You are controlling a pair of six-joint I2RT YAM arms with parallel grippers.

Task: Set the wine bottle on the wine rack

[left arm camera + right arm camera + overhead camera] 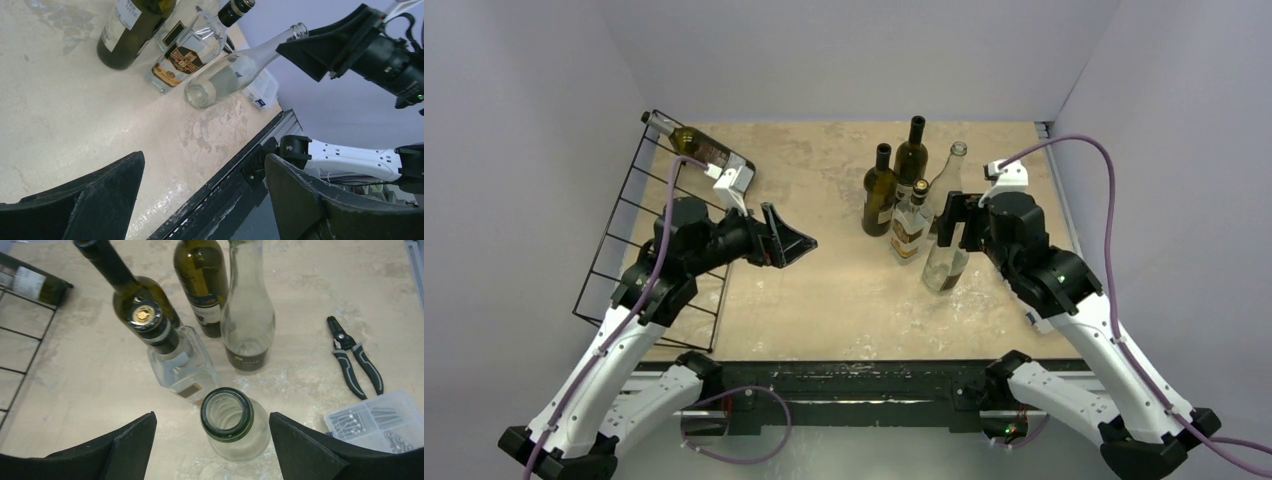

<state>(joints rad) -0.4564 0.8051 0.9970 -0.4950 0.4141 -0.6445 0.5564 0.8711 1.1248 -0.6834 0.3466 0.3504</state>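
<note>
Near edge: a black rail (pixel 864 385) runs along the front of the table (pixel 824 300), with both arm bases on it. The widest open room is the bare middle of the tabletop. The left gripper (pixel 792 238) hangs there, jaws spread with nothing between them, pointing right.

The wine rack (pixel 649 235) lies along the table's left edge. Its left side seems to overhang the tabletop, though the top view does not settle this.

Right of centre, the clear wine bottle (pixel 231 432) stands upright, nearest of its group. The right gripper (pixel 212 415) is above it and released, one finger on each side of the mouth with a gap on both sides.

Just behind stands a square spirits bottle (pixel 182 367) with a black cap. Farther back are a labelled dark green bottle (pixel 200 290), a second dark green bottle (pixel 122 297) and a tall clear bottle (pixel 248 320), crowding the far side. To the right lie pliers (pixel 355 362) and a parts box (pixel 377 420) of screws, the box cut off by the frame. Both are hidden under the right arm in the top view.

Far left: a green bottle (pixel 699 147) lies on its side across the rack's far end, its base partly covered by the left wrist.
</note>
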